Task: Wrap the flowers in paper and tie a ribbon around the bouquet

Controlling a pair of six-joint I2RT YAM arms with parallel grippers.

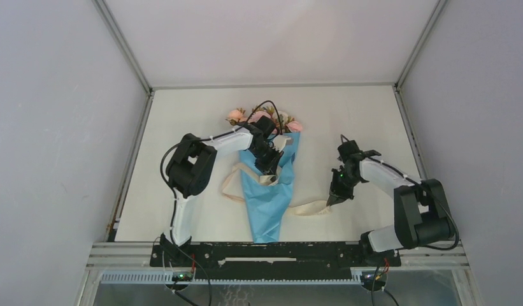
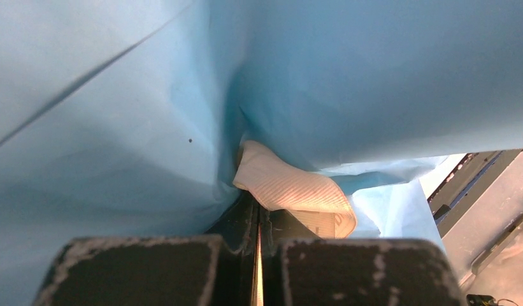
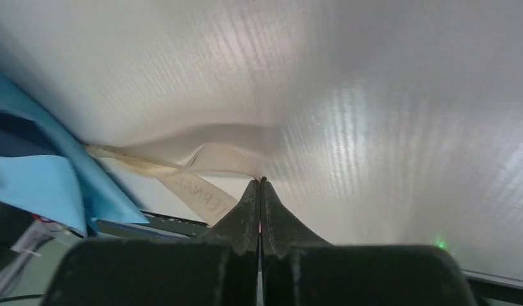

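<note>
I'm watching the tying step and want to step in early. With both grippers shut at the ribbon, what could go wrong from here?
1. The right gripper seems to hold the ribbon only at its very fingertips; a pull may slip it free.
2. The left gripper pins a ribbon fold against the paper; tugging could crease or tear it.
3. The ribbon lies slack beside the bouquet, so it might slide toward the narrow point.

paper [image 2: 118,127]: light blue, matt, smooth, soft creases. ribbon [image 2: 290,188]: cream woven cloth, fine ribbed weave, floppy. tabletop [image 3: 386,95]: off-white, matt, faint ribbed lines, slight sheen. right pincer [image 3: 260,185]: black, matt, plastic-looking fingers. left pincer [image 2: 254,210]: same, with pale scuffs on the housing.
</note>
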